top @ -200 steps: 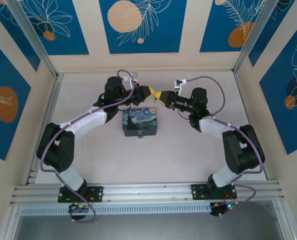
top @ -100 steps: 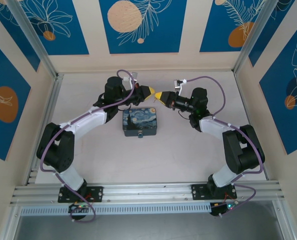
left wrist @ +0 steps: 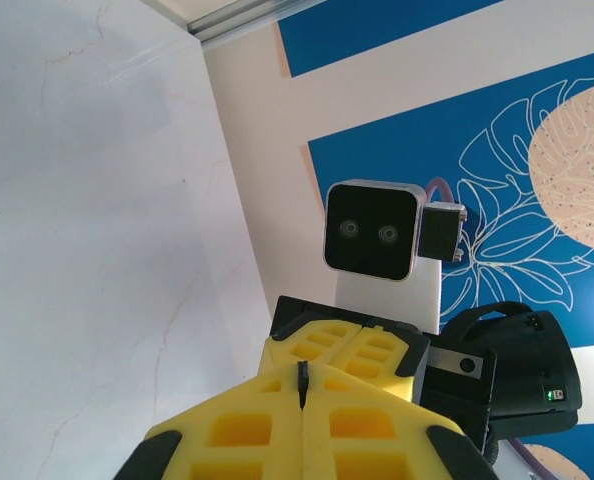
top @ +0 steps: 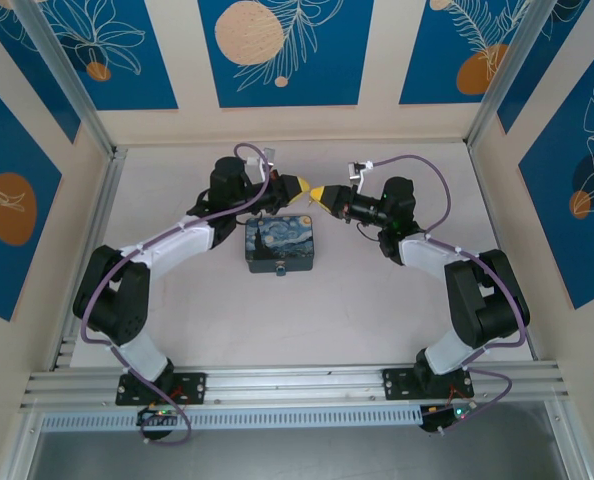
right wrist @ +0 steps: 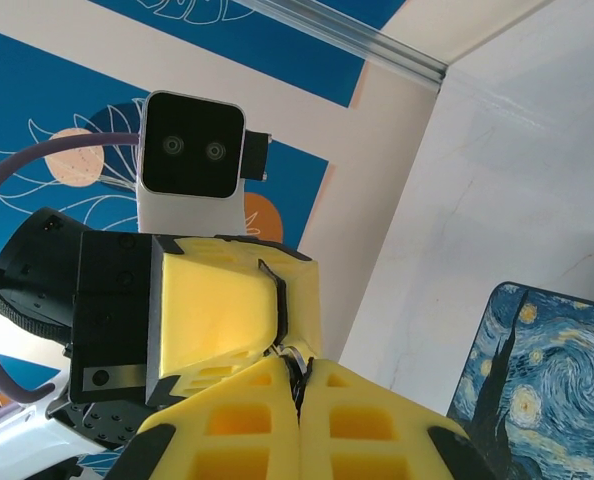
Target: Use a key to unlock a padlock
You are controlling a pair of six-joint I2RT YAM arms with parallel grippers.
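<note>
Both pressed shut, my left claw point(top: 298, 185) and right claw point(top: 320, 194) nearly meet tip-to-tip at a silvery piece point(right wrist: 293, 358). Handover step, I judge; next the left lets go.

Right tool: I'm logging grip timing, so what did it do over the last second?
The right tool shut its jaws, barely shifting otherwise. The left tool stayed shut facing it, and the painted box did not move.

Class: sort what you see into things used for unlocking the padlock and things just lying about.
In use: left gripper; right gripper; silvery piece where their tips meet, too small to name.
Lying about: box on the table.
</note>
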